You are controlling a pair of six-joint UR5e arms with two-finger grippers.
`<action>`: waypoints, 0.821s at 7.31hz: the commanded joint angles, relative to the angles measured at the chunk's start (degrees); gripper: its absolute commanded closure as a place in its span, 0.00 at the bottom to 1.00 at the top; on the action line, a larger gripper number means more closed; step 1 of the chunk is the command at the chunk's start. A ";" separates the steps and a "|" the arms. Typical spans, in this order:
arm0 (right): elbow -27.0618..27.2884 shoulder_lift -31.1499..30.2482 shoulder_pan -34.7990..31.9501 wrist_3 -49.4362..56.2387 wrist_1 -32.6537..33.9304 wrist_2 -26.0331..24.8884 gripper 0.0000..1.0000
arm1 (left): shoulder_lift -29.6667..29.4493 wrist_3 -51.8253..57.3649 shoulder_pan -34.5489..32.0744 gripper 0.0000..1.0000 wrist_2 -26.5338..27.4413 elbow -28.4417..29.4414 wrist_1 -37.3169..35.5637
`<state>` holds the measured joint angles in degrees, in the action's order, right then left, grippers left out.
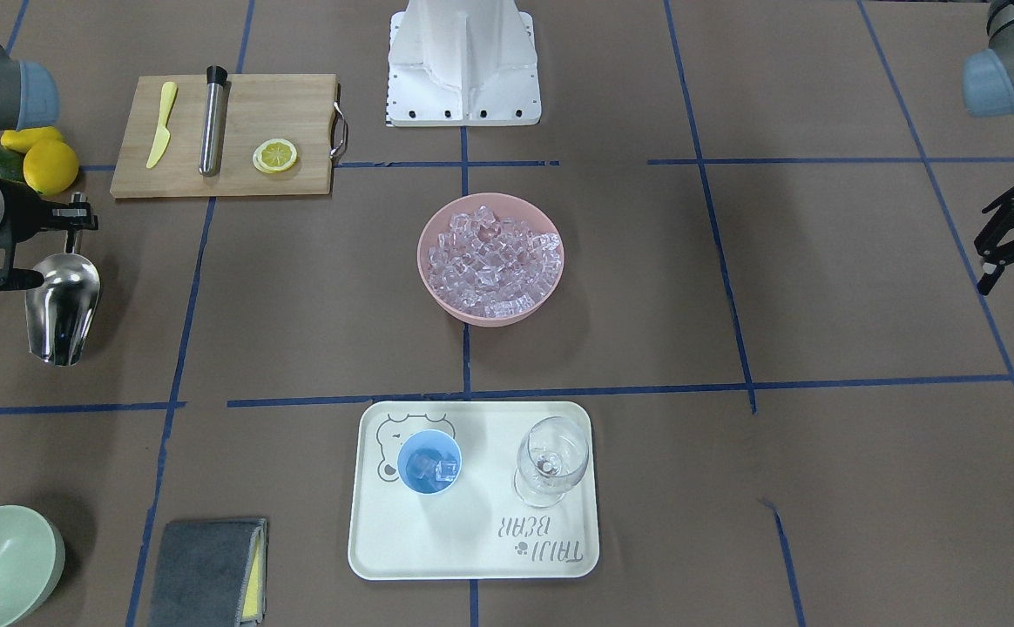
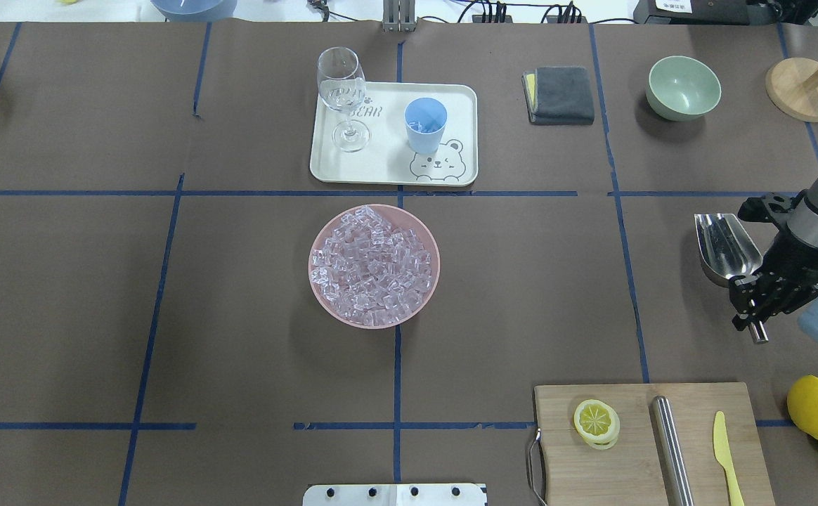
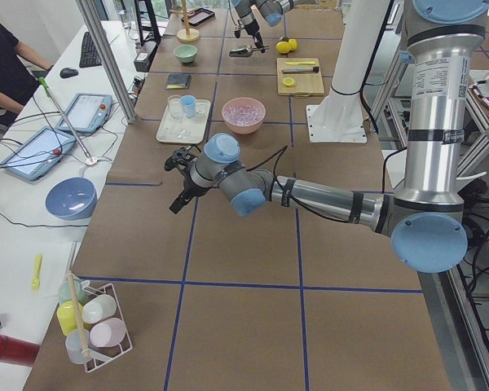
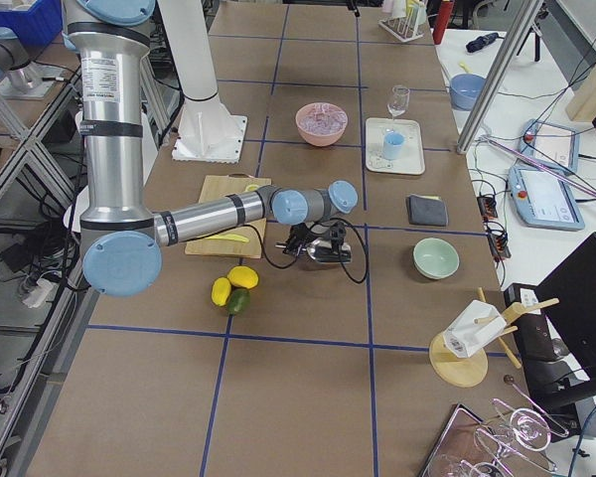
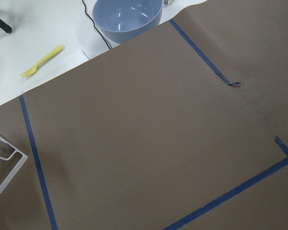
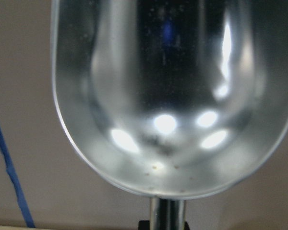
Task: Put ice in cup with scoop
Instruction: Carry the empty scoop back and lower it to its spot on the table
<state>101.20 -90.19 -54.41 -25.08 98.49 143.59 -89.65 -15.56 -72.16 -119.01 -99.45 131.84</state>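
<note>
While my right tool (image 2: 752, 303) clamps the empty scoop (image 2: 725, 246) by its handle at the tabletop's (image 2: 521, 295) right side, my left tool (image 1: 999, 244) gapes empty. Cup (image 2: 425, 125) is on the tray (image 2: 388, 165), and the ice (image 2: 374, 263) is mostly in the pink bowl (image 2: 325, 302).

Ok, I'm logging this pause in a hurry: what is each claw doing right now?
Left claw: open, holding nothing.
Right claw: closed on the handle of the scoop, whose trough is empty.
</note>
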 commanded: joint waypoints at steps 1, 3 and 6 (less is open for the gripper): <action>0.23 0.01 0.09 -0.14 -0.67 -0.16 0.00 | 0.00 0.00 -0.09 0.00 0.00 0.05 0.00; 2.41 0.36 -0.35 -0.05 -0.76 -0.59 0.00 | 0.00 0.00 -0.09 0.00 -0.08 0.05 0.00; 6.47 0.46 -13.47 2.22 -0.85 -4.99 0.00 | -0.52 0.09 -0.09 0.00 -0.69 -0.12 -4.53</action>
<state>106.54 -89.65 -61.34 -24.34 97.71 139.55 -89.79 -15.54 -72.25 -119.33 -99.23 130.32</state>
